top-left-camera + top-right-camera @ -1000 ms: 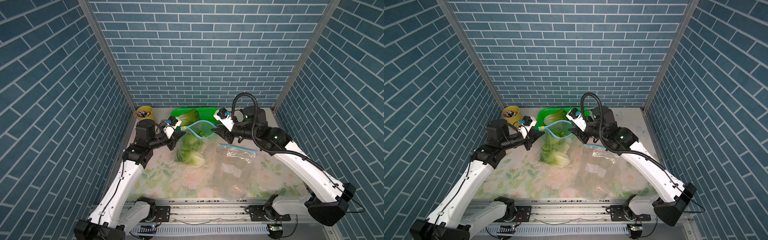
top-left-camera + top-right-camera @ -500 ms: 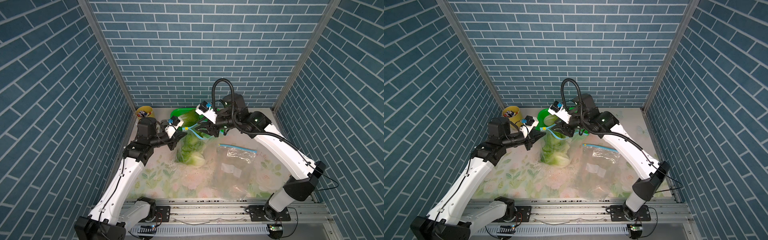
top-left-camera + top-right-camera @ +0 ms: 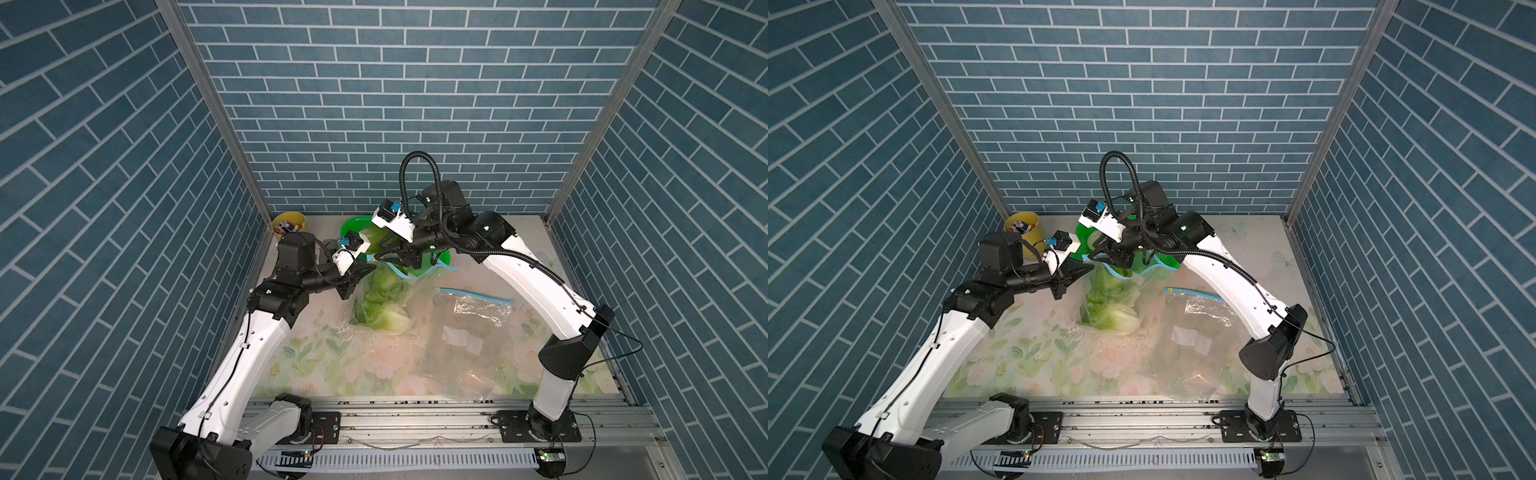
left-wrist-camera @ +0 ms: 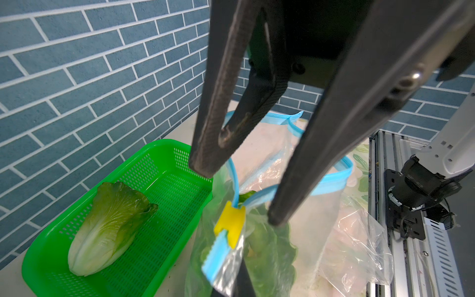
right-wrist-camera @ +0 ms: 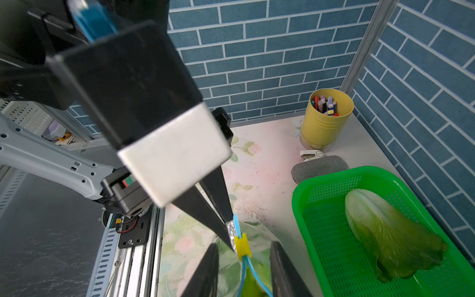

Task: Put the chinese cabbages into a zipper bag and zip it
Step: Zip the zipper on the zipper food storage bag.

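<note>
Surface [image 3: 316, 353]: floral cover, blue brick walls on three sides.

Spare clear bags [image 3: 465, 332]: lying flat toward the robot's right, blue zip edge toward the back wall.

Zipper bag [image 3: 386, 299]: standing on the surface just beside the near side of the basket, mouth up. The two blue tracks are parted, so the mouth is open.

Green basket [image 4: 167, 205]: at the back wall.

Bagged cabbage [image 3: 1113, 307]: green leaves and a pale stem end show through the plastic. Head count not clear.

Loose cabbage [image 5: 385, 231]: lying on its side in the basket.

Yellow cup [image 5: 325, 123]: back corner, holds small items. Grey pad [image 5: 318, 167] between it and the basket.

Left claw [image 5: 231, 227]: closed, pinching the bag's corner tab just past the slider and holding that end up.

Right claw [image 4: 239, 195]: jaws apart, straddling the zip line at the mouth. Both blue tracks run between its fingers; contact cannot be told.

Slider [image 4: 230, 223]: yellow, at the pinched end of the zip.
</note>
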`<state>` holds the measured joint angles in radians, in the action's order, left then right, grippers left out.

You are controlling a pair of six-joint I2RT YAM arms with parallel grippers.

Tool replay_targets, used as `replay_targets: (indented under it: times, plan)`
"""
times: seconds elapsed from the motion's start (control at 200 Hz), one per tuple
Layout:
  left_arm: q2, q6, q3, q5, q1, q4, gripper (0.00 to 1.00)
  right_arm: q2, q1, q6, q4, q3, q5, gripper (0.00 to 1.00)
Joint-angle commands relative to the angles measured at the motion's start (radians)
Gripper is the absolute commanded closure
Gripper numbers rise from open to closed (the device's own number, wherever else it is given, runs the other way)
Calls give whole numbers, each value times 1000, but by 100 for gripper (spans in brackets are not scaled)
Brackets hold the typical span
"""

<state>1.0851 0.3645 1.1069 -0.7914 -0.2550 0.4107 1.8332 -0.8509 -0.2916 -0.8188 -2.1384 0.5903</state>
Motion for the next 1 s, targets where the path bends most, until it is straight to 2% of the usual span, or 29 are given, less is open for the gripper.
replay_targets:
  times: [0.0,0.185,0.39,0.66,0.725,0.795,0.995]
  plan:
    - [5,16,28,-23,-6,5,100,24,-5,-43,-40,-41,44,67]
    - [16,14,42,-24,-7,10,100,41,-7,-45,-47,-52,64,71]
    - [18,8,41,-9,-9,-5,100,64,-8,-48,-58,-77,67,84]
    - [8,2,38,4,-9,-13,100,47,-8,-73,-68,-57,26,93]
    - [7,3,36,-1,-9,-13,100,39,-6,-75,-66,-51,25,92]
    - [7,-1,36,-3,-9,-13,100,37,-5,-74,-68,-51,28,84]
    - [5,2,37,-6,-9,-9,100,49,-4,-89,-92,-57,37,70]
